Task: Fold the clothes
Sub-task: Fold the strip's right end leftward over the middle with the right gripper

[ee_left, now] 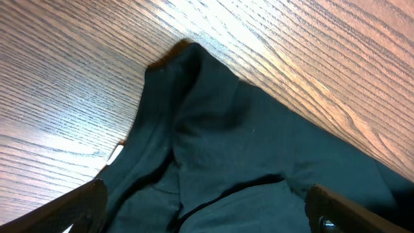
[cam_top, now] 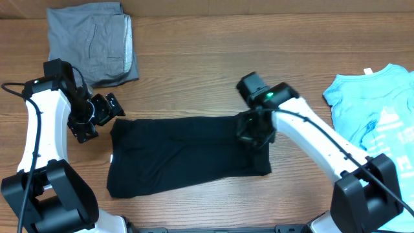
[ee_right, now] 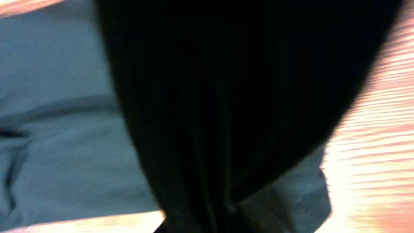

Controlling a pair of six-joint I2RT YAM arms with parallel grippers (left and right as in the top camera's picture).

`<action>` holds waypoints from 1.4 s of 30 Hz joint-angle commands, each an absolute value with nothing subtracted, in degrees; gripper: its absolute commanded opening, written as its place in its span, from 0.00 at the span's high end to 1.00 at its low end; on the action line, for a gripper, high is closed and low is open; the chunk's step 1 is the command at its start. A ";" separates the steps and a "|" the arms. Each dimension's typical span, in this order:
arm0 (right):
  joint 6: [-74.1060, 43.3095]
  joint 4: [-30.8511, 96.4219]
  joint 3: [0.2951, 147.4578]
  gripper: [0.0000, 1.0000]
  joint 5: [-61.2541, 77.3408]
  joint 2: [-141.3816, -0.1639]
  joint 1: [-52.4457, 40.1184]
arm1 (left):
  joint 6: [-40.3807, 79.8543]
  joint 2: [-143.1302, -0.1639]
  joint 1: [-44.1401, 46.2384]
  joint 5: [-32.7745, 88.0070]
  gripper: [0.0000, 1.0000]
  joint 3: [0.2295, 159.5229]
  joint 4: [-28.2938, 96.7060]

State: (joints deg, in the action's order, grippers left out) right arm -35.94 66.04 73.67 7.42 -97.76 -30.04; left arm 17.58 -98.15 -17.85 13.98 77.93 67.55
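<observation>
As far as writing goes, I can read none. The black shirt (cam_top: 181, 152) shows only a small white label (ee_left: 115, 154) at its left edge, blank from here. The white print (cam_top: 390, 122) on the blue shirt (cam_top: 352, 97) is too small to make out.

The black shirt lies flat as a long strip across the middle of the table (cam_top: 194, 77), toward the front edge. My left gripper (cam_top: 115, 109) sits just beside the strip's upper left corner, jaws spread wide and holding nothing. In the left wrist view that corner lies ahead of the fingers (ee_left: 77, 204). My right gripper (cam_top: 253, 133) is raised above the strip's right end, clenched on a pinch of black cloth. That cloth hangs in dark folds right across the right wrist view.

I count three garments: the black one, the blue one at the right edge, and a grey garment (cam_top: 90, 42) folded at the far left. Both lie apart from the black one. There are two arms.
</observation>
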 commanded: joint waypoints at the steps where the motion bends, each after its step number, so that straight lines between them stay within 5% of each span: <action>1: -39.70 64.05 75.02 0.94 9.56 -97.06 -34.02 | 16.29 -98.15 -17.58 14.46 0.00 77.52 67.44; 23: -43.81 52.66 74.30 0.86 14.02 -100.20 -44.03 | 16.27 -98.15 -17.58 14.44 0.00 77.52 67.51; 29: -43.72 51.46 74.30 0.44 14.00 -101.65 -44.66 | 16.25 -98.15 -17.58 14.44 0.00 77.52 67.70; 42: -38.17 56.86 78.91 0.41 12.97 -101.38 -37.63 | 16.25 -98.15 -17.58 14.44 0.00 77.52 67.68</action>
